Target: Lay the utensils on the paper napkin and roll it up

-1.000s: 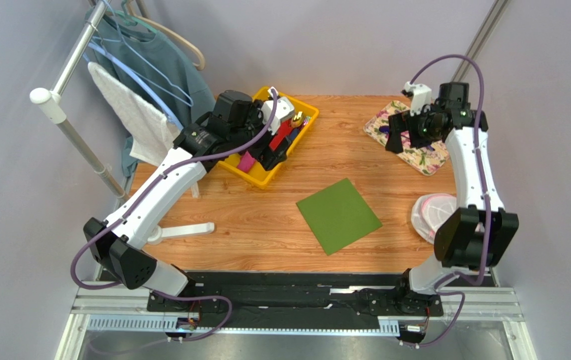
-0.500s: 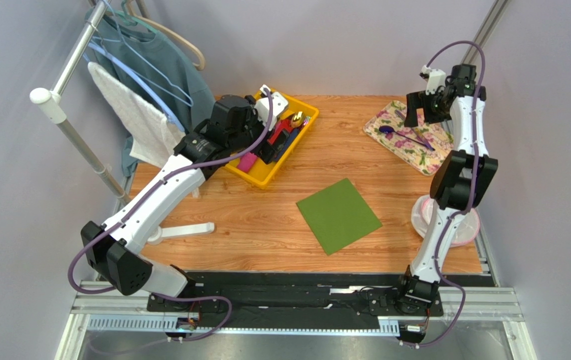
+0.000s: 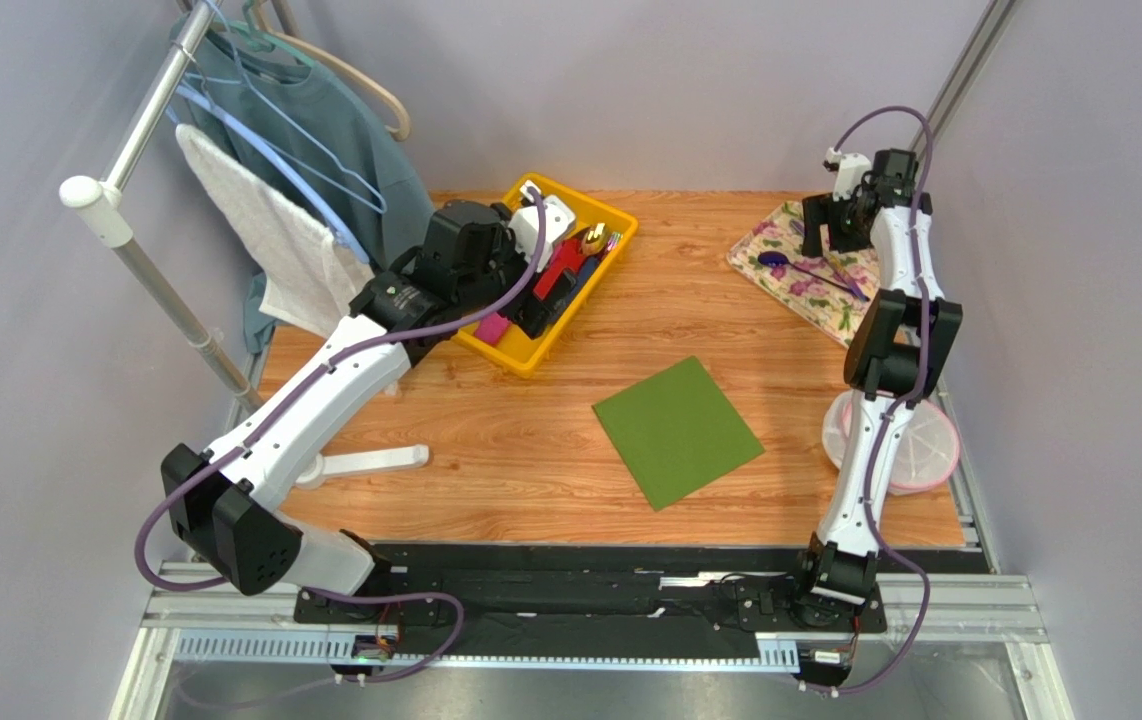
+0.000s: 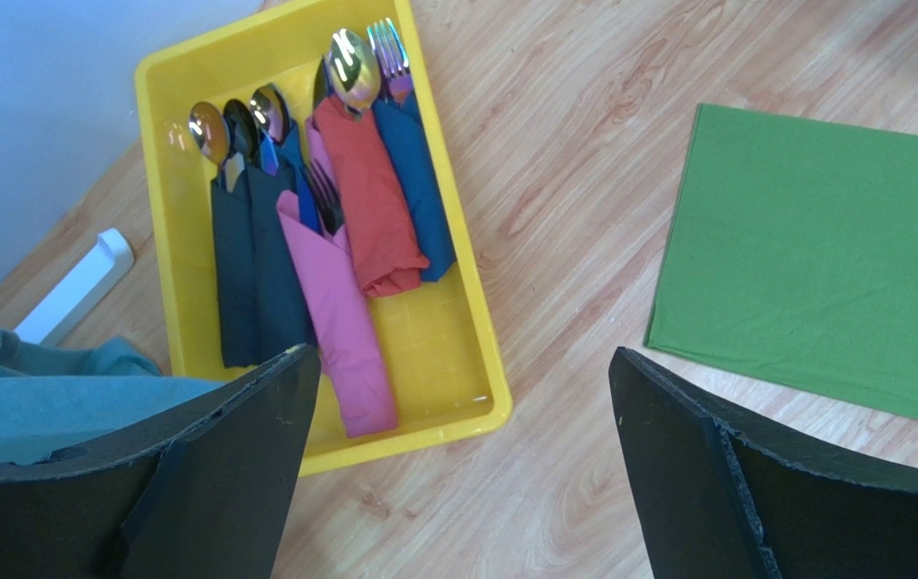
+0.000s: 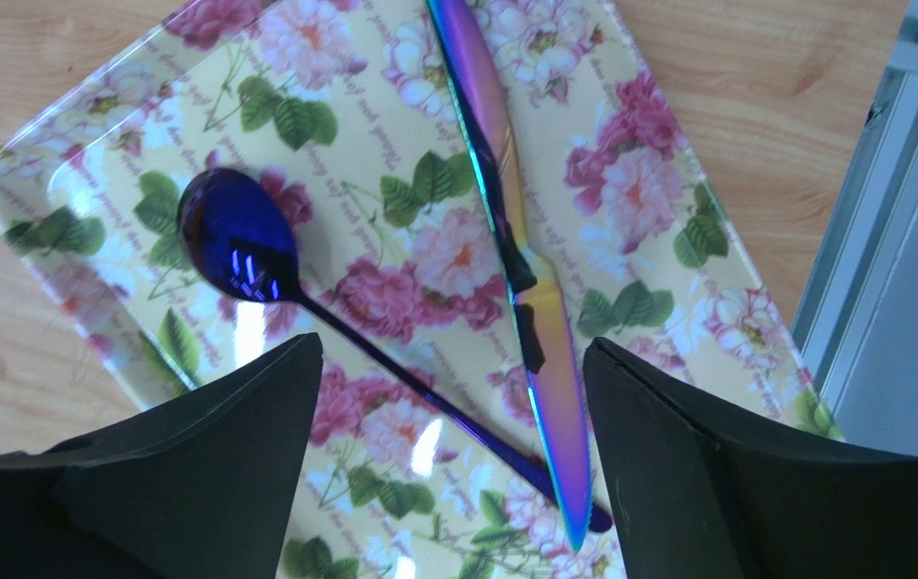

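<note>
Bin (image 4: 446, 350): yellow, at the far left of the table (image 3: 532, 465). It holds five rolls side by side: two black rolls (image 4: 247, 259), pink roll (image 4: 337, 326), red roll (image 4: 367, 199), blue roll (image 4: 422, 181). Shiny spoon and fork heads stick out of the rolls' far ends.
Tray (image 5: 693, 278): floral print, at the far right of the table. It holds two loose utensils.
Spoon (image 5: 234, 235): dark blue iridescent, lying slantwise on the tray.
Knife (image 5: 512, 229): purple-gold iridescent, lying lengthwise on the tray. The spoon's handle end meets the knife's near end; which lies on top cannot be told.
Napkin (image 3: 678, 431): green, flat and unrolled, turned cornerwise at mid table, well apart from bin and tray.
Left fingers (image 4: 222, 471): spread wide and released, above the bin's near end, gripping nothing.
Right fingers (image 5: 718, 471): spread and released above the tray. The spoon handle and knife show in the gap between them, neither one grasped.
Dish (image 3: 935, 450): pink-rimmed, near the table's right edge, partly hidden by the right arm. Contents cannot be told.
Rack (image 3: 127, 225): left of the table, carrying hangers, a teal garment and a white towel (image 3: 269, 225).
</note>
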`<state>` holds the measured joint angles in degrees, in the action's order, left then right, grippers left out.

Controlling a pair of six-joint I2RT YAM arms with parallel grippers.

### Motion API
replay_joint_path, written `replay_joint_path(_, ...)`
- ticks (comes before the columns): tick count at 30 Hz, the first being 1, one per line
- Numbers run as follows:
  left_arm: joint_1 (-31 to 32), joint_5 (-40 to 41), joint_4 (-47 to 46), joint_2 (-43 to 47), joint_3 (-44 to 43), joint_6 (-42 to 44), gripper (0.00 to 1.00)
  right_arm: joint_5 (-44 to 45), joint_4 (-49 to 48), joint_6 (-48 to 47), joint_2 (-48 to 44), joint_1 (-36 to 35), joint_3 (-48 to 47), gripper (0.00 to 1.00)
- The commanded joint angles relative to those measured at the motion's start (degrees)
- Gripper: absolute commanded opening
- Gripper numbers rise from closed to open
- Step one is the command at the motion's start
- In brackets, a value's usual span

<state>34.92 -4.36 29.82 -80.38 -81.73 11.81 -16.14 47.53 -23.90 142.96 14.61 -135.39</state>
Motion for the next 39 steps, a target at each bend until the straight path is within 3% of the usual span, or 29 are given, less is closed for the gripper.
replay_joint_path(1, 0.33, -1.35, 0.06, 1.45, 0.61, -1.88, 0.99, 2.96, -9.55, 1.58, 2.49, -0.99, -2.95, 0.77)
replay_joint_path(5, 0.33, -1.27, 1.20, 0.84, 0.26, -1.79, 0.99, 5.94, -13.07, -0.18, 4.78, -2.30, -3.03, 0.71)
replay_joint_path(13, 0.24, 0.05, 2.26, -1.01, -0.88, -1.09, 0.99, 8.93, -16.68, -3.78, 8.39, -3.36, -3.21, 0.67)
replay_joint_path(21, 0.33, 0.84, 4.10, -3.03, -3.34, -0.83, 0.99, 6.74, -10.89, -3.52, 10.15, -3.36, -5.58, 0.55)
replay_joint_path(24, 0.33, 1.02, 5.07, -3.38, -4.13, -1.18, 0.99, 5.69, -6.58, -0.28, 10.76, -2.75, -7.51, 0.55)
replay_joint_path(33, 0.33, 1.98, 7.26, -3.29, -5.63, -1.18, 0.99, -0.03, -0.95, 13.16, 10.41, 0.07, -5.15, 0.69)
replay_joint_path(36, 0.33, 2.42, 7.71, -3.21, -5.81, -0.83, 0.99, -1.71, 0.37, 13.79, 10.68, 0.15, -5.41, 0.61)
replay_joint_path(37, 0.33, 2.51, 7.71, -3.21, -5.72, -0.74, 0.99, -2.40, 0.46, 13.88, 10.33, 0.33, -5.06, 0.53)
replay_joint_path(39, 0.33, 3.04, 7.71, -3.20, -5.63, -0.65, 0.99, -3.19, 1.07, 13.36, 9.10, 0.24, -4.36, 0.50)
